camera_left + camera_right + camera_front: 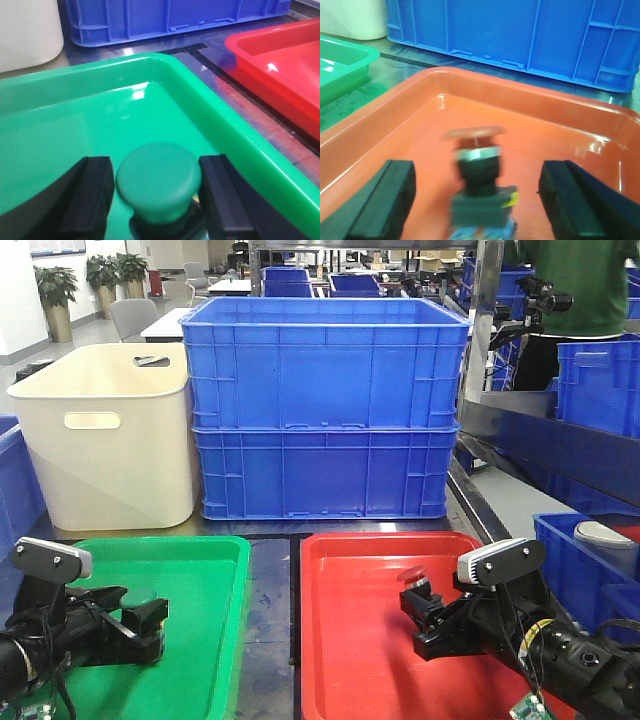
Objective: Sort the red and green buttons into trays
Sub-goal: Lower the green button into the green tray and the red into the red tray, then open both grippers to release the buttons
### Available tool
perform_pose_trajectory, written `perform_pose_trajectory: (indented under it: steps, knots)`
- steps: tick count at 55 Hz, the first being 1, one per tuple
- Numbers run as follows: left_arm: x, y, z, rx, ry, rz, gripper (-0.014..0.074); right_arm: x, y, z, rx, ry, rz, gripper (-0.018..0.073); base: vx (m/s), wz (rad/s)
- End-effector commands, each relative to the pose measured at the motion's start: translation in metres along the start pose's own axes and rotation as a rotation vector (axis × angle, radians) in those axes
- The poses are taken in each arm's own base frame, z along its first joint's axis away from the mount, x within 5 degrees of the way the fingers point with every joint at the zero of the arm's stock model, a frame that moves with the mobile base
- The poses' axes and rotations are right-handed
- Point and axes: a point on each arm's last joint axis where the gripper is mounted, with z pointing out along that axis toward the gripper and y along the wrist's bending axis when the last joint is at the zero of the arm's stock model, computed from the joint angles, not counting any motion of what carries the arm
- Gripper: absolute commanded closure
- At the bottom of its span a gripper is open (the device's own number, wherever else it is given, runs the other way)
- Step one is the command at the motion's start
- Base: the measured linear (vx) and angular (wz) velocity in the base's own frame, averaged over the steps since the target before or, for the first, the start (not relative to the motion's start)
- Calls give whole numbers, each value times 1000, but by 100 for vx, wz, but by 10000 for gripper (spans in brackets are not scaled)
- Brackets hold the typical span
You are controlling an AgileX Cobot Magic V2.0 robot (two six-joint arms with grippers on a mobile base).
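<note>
Two shallow glossy plastic trays with rounded corners lie side by side on a dark worktop (268,620), a green tray (215,570) on the left and a red tray (340,640) on the right, a narrow strip of worktop between them. Behind them, on the far side, two deep blue ribbed bins (325,405) are stacked one on the other, and a smooth cream tub (110,435) with a handle slot stands to their left; more blue bins sit on a rack at the far right. There are two buttons. The green button (159,180), with a round matte mushroom cap, is in the air above the green tray between the left gripper (155,197) fingers, which stand close on either side of it; whether they touch it cannot be told. The red button (476,165), blurred, is falling upright on a dark blocky body towards the red tray, between the widely spread fingers of the right gripper (477,200), clear of both.
</note>
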Motion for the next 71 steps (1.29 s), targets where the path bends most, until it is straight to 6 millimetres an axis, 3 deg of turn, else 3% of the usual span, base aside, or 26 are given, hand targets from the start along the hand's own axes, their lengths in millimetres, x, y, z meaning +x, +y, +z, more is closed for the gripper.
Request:
perform_pose_trajectory:
  steps: [1, 2, 3, 11, 18, 24, 29, 30, 32, 33, 43, 50, 61, 71]
  knots:
    - [-34, -6, -13, 28, -150, -1, 90, -35, 0, -8, -13, -158, 17, -30, 0, 0]
    - [-35, -6, -14, 24, -150, 1, 90, -36, 0, -9, -13, -162, 19, -29, 0, 0]
    - [-49, -8, -30, -5, -175, 18, 90, -52, 2, -20, -10, -210, 4, -24, 0, 0]
    - [-74, -12, -63, -58, -228, 47, 90, -80, 6, -44, -1, -286, -31, -24, 0, 0]
    - [-93, -15, -106, -159, -244, 4, 140, -104, 9, -76, 48, -283, -44, 13, 0, 0]
    - [-98, -15, -150, -287, -217, -50, 325, -121, 9, -118, 163, -202, 32, 167, 0, 0]
    - [-87, -23, -182, -331, -205, -87, 544, -126, 10, -154, 268, -138, 119, 382, 0, 0]
    - [-83, -26, -188, -333, -205, -93, 594, -124, 11, -158, 285, -116, 126, 442, 0, 0]
    - [-77, -30, -200, -333, -211, -94, 605, -124, 15, -172, 300, -113, 124, 564, 0, 0]
    - [-72, -31, -203, -332, -207, -98, 605, -122, 19, -180, 299, -112, 121, 575, 0, 0]
    - [-34, -43, -250, -326, -253, -181, 604, -86, 42, -212, 233, -101, 117, 571, 0, 0]
    - [-15, -47, -274, -324, -309, -209, 603, -66, 46, -228, 230, -109, 114, 570, 0, 0]
    - [-4, -51, -295, -320, -391, -217, 602, -48, 47, -244, 257, -93, 117, 567, 0, 0]
    - [-3, -51, -297, -318, -402, -217, 602, -45, 47, -245, 263, -85, 118, 567, 0, 0]
